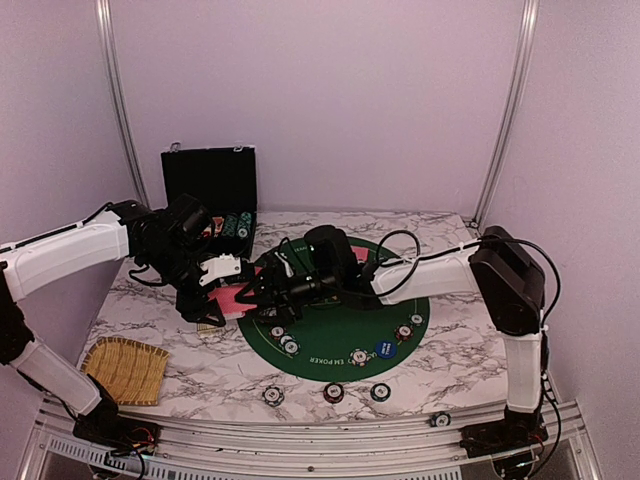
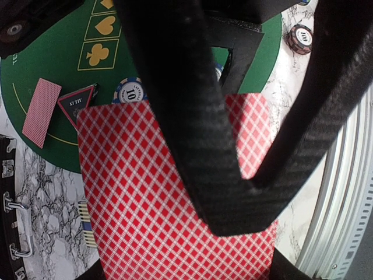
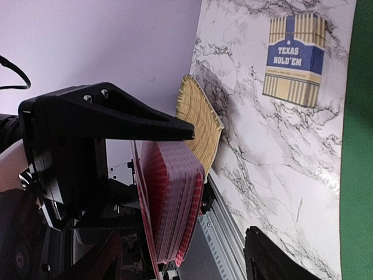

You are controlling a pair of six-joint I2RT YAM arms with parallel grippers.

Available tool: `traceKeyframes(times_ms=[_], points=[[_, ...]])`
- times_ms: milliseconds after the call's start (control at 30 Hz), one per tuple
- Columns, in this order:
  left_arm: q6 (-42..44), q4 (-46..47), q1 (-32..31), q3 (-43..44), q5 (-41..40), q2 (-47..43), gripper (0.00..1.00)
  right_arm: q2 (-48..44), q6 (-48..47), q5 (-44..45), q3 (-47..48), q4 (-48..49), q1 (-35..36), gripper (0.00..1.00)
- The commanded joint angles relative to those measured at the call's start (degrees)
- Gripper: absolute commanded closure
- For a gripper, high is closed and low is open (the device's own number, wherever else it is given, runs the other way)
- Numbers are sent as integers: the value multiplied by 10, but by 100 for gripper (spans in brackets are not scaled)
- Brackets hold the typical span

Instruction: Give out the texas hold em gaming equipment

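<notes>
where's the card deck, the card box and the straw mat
card deck (image 3: 172, 204), right wrist view, middle of stack
card box (image 3: 293, 58), right wrist view, blue label
straw mat (image 1: 125, 368), top view, bottom left

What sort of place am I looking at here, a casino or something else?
Probably a robot test bench, not a casino: a left arm and a right arm mounted on a metal rail at a marble-look table, plain lilac walls, and a green poker mat laid out.
</notes>
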Motion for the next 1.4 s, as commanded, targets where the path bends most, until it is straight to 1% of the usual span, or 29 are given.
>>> traceKeyframes(times_ms=[0,133,400,533,700,933,1167,1367], points=[[3,-8,0,10,17,-18,63,18,-22,12,47,-36,4,28],[3,-9,0,11,18,-18,63,33,-26,15,68,-50,3,27],[2,-10,0,11,18,-20,63,47,-11,11,74,-29,4,28],[4,-11,0,10,18,-21,63,41,-14,13,59,-31,0,33],[4,-11,0,11,19,-22,63,23,-20,17,37,-31,-5,36],[5,-11,0,11,20,-22,63,4,-42,24,27,-58,-6,42],[5,-12,0,11,19,-23,63,-7,-44,24,18,-56,-8,50],[5,-12,0,10,19,-24,63,-18,-51,24,15,-66,-11,55]])
